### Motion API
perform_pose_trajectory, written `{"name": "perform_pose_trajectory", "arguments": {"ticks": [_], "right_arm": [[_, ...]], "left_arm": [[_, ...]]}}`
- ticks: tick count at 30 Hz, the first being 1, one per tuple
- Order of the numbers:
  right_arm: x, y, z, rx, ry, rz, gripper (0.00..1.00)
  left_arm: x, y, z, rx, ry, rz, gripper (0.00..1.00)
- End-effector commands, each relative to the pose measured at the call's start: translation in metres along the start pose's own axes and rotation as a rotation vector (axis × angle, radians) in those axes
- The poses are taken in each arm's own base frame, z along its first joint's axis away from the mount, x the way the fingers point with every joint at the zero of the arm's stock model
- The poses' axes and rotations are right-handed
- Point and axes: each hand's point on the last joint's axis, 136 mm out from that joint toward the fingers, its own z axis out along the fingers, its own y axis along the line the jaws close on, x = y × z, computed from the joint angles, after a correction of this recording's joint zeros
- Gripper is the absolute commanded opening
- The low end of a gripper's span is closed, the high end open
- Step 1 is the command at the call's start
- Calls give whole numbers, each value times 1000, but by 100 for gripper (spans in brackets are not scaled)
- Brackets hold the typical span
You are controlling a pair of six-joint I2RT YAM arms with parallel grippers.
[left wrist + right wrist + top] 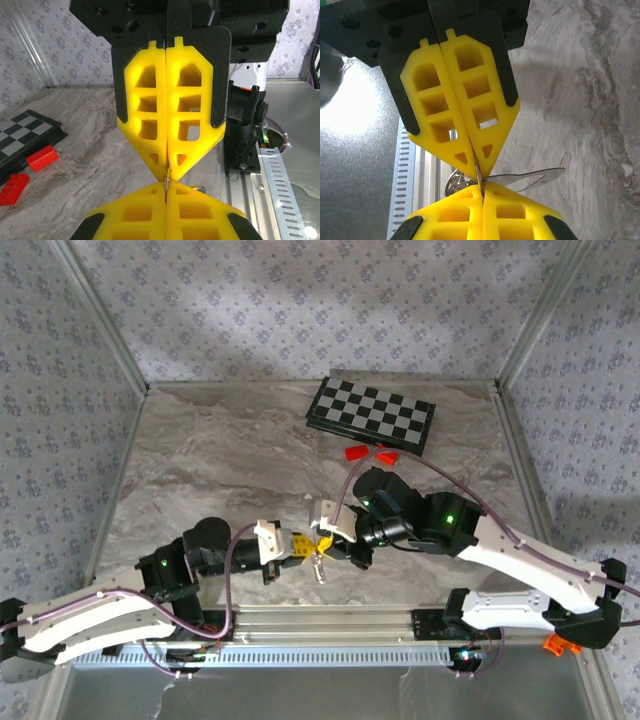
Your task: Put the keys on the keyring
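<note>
Chessboard (371, 415) lies folded at the far side of the marbled surface (220, 460). Two red blocks (356, 452) sit just beside its near edge.

Left end effector (305, 546) and right end effector (325, 537) meet tip to tip well to the near side of the chessboard, toward the arm bases and raised off the surface. Both sets of yellow fingers are pressed fully together, no gap between the pads.

Right wrist view: a thin metal piece (479, 175) stands edge-on exactly where the two pairs of tips meet, pinched by both. Cannot tell whether it is the ring itself or a key's edge. One of the keys (540, 175) sticks out sideways from that pinch point, flat and silvery, over the surface. A rounded metal part shows on the other side of the tips, partly hidden.

Top view: the small metal bunch hangs just below the joined tips, on the side away from the chessboard.
</note>
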Motion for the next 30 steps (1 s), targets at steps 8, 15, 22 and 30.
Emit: {"name": "perform_pose_trajectory", "arguments": {"ticks": [8,15,22,30], "right_arm": [[-26,8,-16,-16,-139,13,15],[-36,10,-20,-33,-247,27,33],[-36,14,-22,-61,-263,39,36],[-35,22,-29,-91,-313,48,40]], "left_arm": [[-45,-3,-20,2,-218,21,0],[-61,-10,-27,43,-327,8,0],[-64,-13,-30,62,-363,-8,0],[-68,-13,-37,55,-385,-5,0]]}}
